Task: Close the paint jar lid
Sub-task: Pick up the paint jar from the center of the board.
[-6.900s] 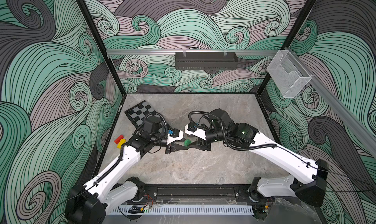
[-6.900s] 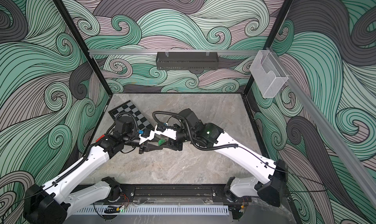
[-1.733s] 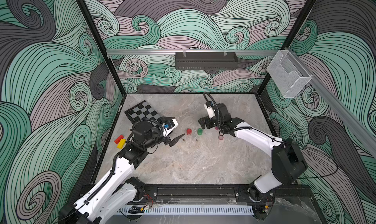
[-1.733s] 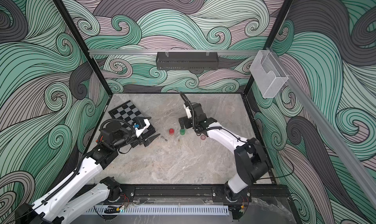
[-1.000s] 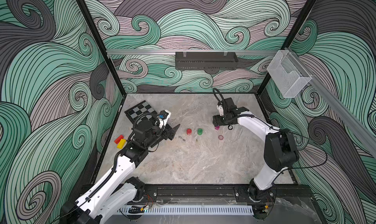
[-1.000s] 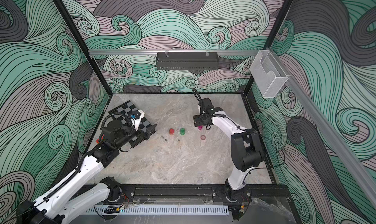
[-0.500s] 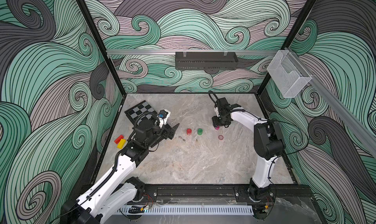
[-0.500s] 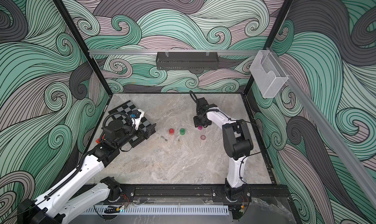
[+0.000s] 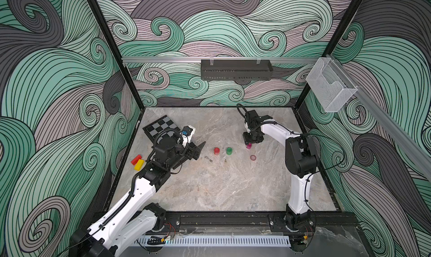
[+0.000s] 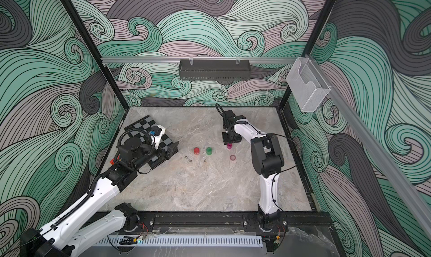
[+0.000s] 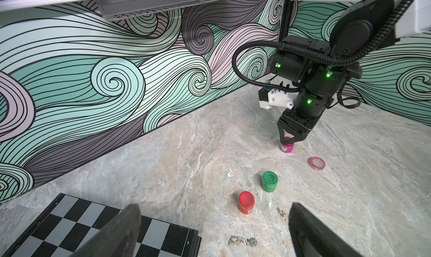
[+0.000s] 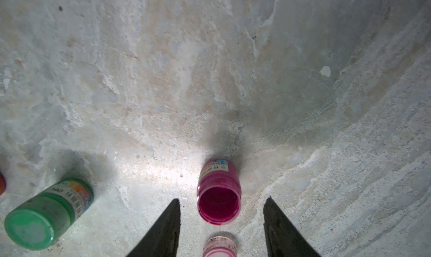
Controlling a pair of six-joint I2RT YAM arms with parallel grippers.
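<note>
Compared with half a second before, both arms had barely shifted, and the right gripper [image 12: 222, 198] stayed over the pink jar [image 9: 249, 146]. The jar stood upright on the table [image 9: 221, 185], to the right of the green jar [image 9: 229, 150], with its long axis vertical and its open mouth facing up. The right jaws straddled it narrowly, with a gap on each side. Its lid [image 9: 253, 157] lay flat nearby, apart from it. The left gripper [image 11: 213, 206] hung wide open, holding nothing, by the chessboard [image 9: 161, 125].
</note>
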